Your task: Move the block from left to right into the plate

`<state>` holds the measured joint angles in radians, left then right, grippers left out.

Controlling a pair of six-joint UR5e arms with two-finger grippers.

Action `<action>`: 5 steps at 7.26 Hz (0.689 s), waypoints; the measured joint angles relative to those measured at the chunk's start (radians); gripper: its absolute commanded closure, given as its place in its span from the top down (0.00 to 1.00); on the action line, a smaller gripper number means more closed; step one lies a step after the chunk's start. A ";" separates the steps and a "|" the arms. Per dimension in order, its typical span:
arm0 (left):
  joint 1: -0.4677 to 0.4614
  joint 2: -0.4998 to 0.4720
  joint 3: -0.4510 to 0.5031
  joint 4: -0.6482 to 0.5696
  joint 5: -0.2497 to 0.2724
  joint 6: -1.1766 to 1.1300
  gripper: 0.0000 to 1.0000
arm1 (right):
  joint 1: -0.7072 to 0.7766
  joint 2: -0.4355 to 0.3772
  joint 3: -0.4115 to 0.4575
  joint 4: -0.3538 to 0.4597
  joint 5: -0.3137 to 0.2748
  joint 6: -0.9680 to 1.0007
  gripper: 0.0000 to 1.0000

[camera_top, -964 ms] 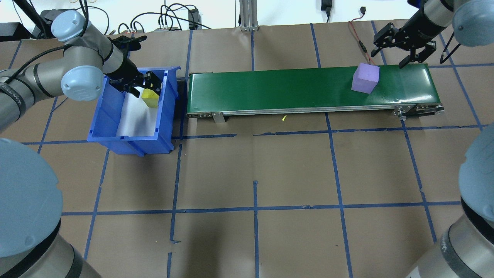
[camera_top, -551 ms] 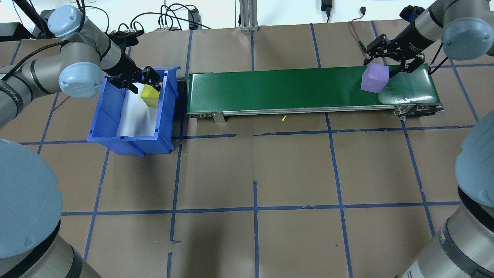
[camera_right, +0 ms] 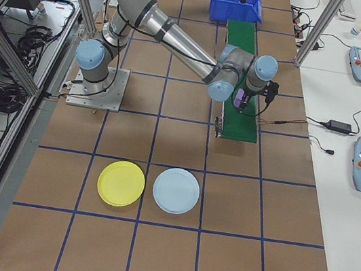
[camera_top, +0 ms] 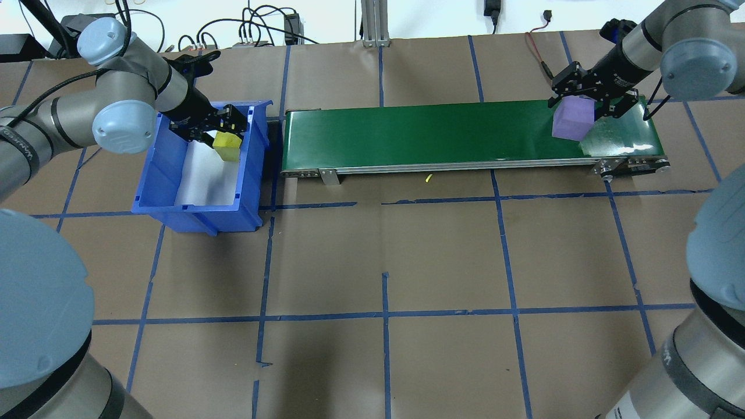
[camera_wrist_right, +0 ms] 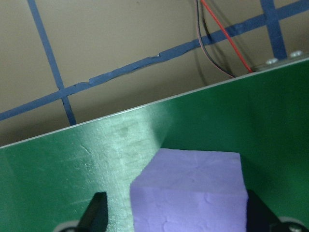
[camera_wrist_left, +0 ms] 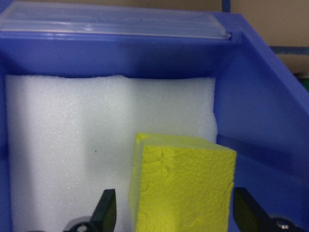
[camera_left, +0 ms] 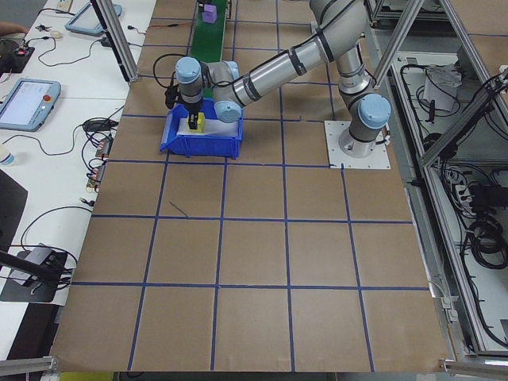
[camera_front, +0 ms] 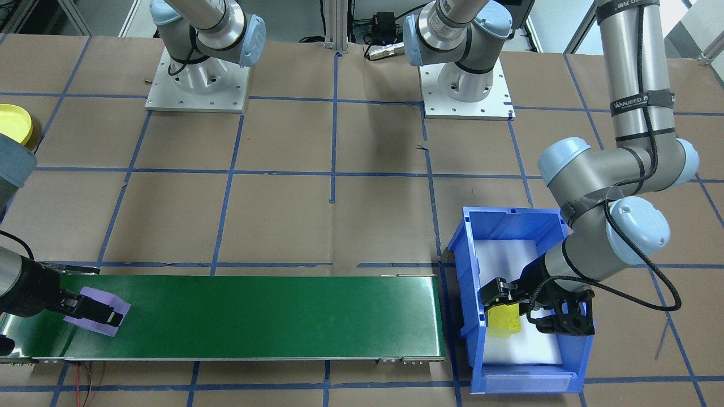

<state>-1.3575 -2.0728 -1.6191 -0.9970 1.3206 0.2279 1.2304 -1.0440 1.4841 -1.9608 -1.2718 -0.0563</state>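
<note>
1. The purple block [camera_top: 573, 119] now sits between the fingers of our right gripper [camera_top: 588, 105]. A second ago that gripper hovered clear above it, so we have descended around it. The fingers flank the block with a sliver of gap in the wrist view, so not yet clamped.
2. Under the gripper lies the green conveyor [camera_top: 419, 134], near its end.
3. Our left gripper [camera_front: 523, 305], spread apart, still straddles the yellow block [camera_wrist_left: 181, 188] inside the blue bin [camera_top: 151, 180].
4. The yellow plate [camera_right: 121, 183] lies well away from both grippers, so we judge carrying remains.
</note>
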 measured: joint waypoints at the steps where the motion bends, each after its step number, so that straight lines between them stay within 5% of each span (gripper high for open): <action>1: 0.000 -0.004 0.000 0.000 -0.001 0.009 0.26 | 0.000 -0.004 0.000 0.003 -0.033 -0.001 0.28; 3: 0.010 -0.005 0.003 0.000 0.004 0.044 0.25 | -0.037 -0.038 -0.020 0.029 -0.117 -0.036 0.27; 5: 0.041 0.003 0.018 -0.001 0.004 0.063 0.25 | -0.159 -0.071 -0.028 0.092 -0.221 -0.323 0.27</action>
<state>-1.3161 -2.0694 -1.6010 -0.9985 1.3246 0.2911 1.0709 -1.1146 1.4560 -1.8689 -1.4930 -0.3792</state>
